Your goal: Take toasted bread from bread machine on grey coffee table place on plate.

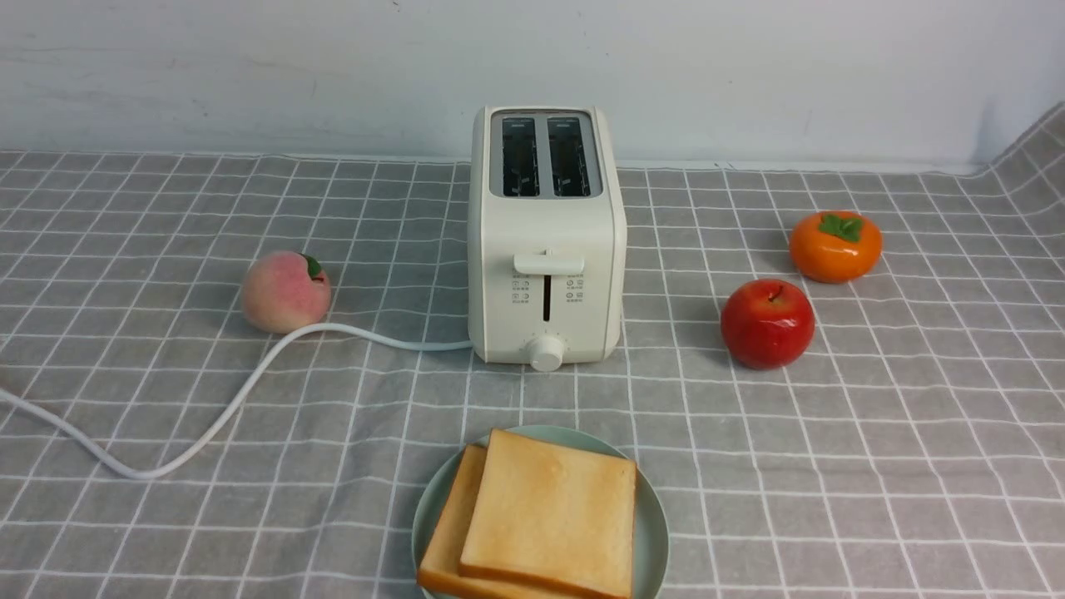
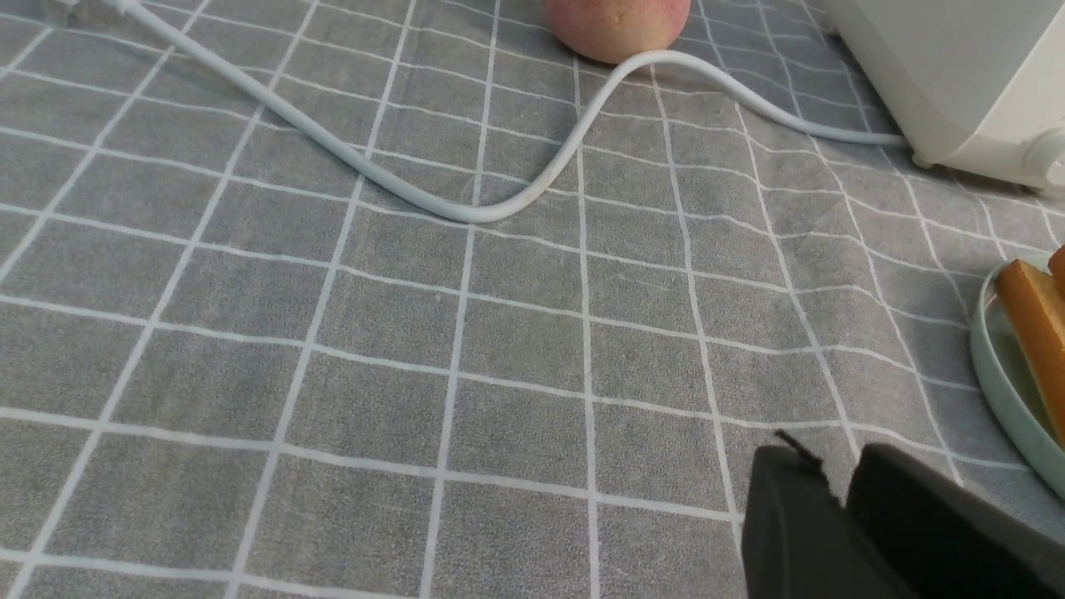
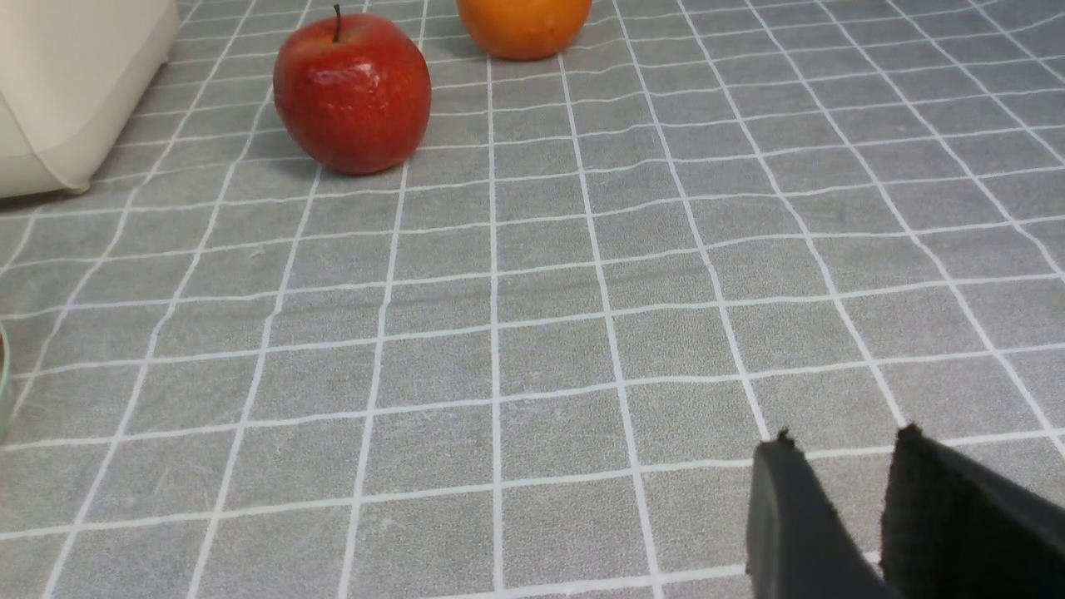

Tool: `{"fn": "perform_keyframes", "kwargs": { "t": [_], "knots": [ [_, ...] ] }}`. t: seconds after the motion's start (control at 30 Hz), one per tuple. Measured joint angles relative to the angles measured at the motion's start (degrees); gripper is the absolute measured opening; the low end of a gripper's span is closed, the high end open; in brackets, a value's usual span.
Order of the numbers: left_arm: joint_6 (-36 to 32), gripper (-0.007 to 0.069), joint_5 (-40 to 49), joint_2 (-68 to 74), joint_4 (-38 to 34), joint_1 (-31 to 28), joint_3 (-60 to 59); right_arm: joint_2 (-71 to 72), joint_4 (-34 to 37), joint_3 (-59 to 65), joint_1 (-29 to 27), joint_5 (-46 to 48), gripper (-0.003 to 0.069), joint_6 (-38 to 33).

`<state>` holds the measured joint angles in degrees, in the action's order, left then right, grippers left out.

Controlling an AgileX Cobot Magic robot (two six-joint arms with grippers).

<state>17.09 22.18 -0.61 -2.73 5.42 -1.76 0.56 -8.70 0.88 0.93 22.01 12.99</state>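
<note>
From my station I saw the two square slices of golden-brown toasted bread (image 1: 545,516) lying flat and overlapping on the round pale mint-green plate (image 1: 653,532), which sat at the near edge of the grey cloth-covered coffee table with its white grid lines (image 1: 874,466). The upper slice covered most of the lower one, whose crust edge showed on the left. Behind the plate, toward the far edge, stood the cream-white two-slot bread machine (image 1: 545,237), both slots empty, its lever high on the front and its round knob at the bottom. Its white cord (image 1: 250,383) ran from the base to the table's left edge, curving just beside a pink plastic peach (image 1: 285,291). To the toaster's right sat a glossy red apple (image 1: 767,323), and farther back an orange persimmon with a green leaf cap (image 1: 834,245). Neither arm appeared in the front view. In the wrist views, the left gripper (image 2: 836,482) hung over bare cloth near the plate's rim, its black fingers nearly together with only a sliver between them, holding nothing; the right gripper (image 3: 840,445) hovered over bare cloth well short of the apple, fingers a little apart and empty
</note>
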Motion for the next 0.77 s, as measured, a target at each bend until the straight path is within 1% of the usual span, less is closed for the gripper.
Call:
{"fn": "perform_keyframes", "kwargs": {
  "t": [0.5, 0.77],
  "knots": [
    [0.0, 0.0112, 0.0, 0.0, 0.0, 0.0, 0.0, 0.0, 0.0, 0.0, 0.0, 0.0, 0.0212, 0.0],
    [0.0, 0.0116, 0.0, 0.0, 0.0, 0.0, 0.0, 0.0, 0.0, 0.0, 0.0, 0.0, 0.0215, 0.0]
  ]
}}
